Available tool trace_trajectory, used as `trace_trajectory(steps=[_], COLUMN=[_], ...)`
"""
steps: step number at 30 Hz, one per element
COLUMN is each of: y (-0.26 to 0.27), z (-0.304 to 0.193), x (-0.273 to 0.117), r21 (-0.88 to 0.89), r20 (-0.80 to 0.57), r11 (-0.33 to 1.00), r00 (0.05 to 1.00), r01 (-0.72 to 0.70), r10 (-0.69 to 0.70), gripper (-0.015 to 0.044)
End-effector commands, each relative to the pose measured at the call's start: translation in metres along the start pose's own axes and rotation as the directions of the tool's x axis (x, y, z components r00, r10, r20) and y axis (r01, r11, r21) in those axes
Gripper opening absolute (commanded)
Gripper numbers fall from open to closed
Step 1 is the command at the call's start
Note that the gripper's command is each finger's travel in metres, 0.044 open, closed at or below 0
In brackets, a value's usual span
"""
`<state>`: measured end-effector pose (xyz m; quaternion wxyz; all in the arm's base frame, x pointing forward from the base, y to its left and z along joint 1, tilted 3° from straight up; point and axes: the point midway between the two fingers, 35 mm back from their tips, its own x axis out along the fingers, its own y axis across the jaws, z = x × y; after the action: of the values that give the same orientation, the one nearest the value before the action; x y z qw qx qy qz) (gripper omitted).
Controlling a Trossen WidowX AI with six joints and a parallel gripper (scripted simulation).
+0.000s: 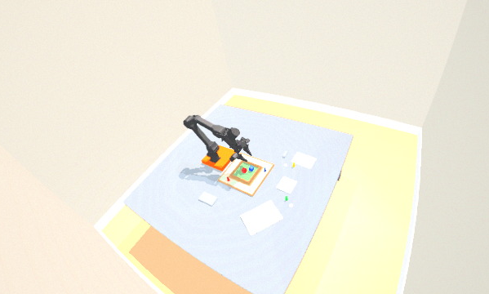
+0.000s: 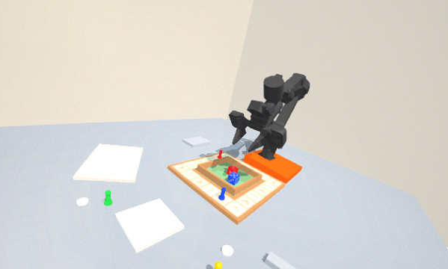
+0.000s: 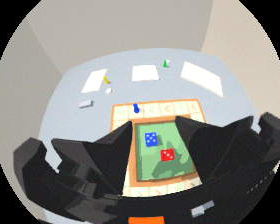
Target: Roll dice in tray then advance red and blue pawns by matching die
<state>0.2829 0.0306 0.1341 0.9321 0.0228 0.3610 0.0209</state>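
Observation:
My gripper (image 1: 248, 158) (image 2: 241, 146) (image 3: 153, 121) is open and empty, above the board's edge on the base side. The blue die (image 1: 251, 168) (image 2: 233, 178) (image 3: 151, 139) and red die (image 1: 244, 170) (image 2: 232, 170) (image 3: 167, 155) are inside the tray (image 2: 214, 178) (image 3: 134, 150), apart. In the wrist view the blue die's face seems to show five pips, the red die's three; whether both are still, I cannot tell. The blue pawn (image 1: 264, 170) (image 2: 222, 194) (image 3: 136, 108) and red pawn (image 1: 228, 179) (image 2: 220, 154) stand on opposite sides of the board (image 2: 238, 209).
A green pawn (image 1: 286, 198) (image 2: 108, 198) (image 3: 165, 63) and a yellow pawn (image 1: 293, 165) (image 3: 106, 79) stand off the board. Several white slabs, two white discs and a grey block (image 1: 285, 153) (image 2: 280, 260) (image 3: 85, 104) lie around. The orange base (image 2: 272, 166) adjoins the board.

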Motion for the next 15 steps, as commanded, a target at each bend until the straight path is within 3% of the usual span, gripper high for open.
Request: trace_trajectory(steps=[1,5,10,15], y=[0.001,0.000,-0.017,-0.038], z=[0.025,0.027,0.024,0.017], x=[-0.019,-0.020,-0.004,0.013], r21=[0.002,0.001,-0.029,-0.042], r20=[0.027,0.018,-0.209,-0.461], r11=[1.000,1.000,0.999,0.998], r00=[1.000,1.000,0.977,0.886], r01=[-0.002,0.001,0.037,0.040], r10=[0.002,-0.001,-0.042,-0.055], gripper=[0.0341,0.0440,0.0440,0.0440])
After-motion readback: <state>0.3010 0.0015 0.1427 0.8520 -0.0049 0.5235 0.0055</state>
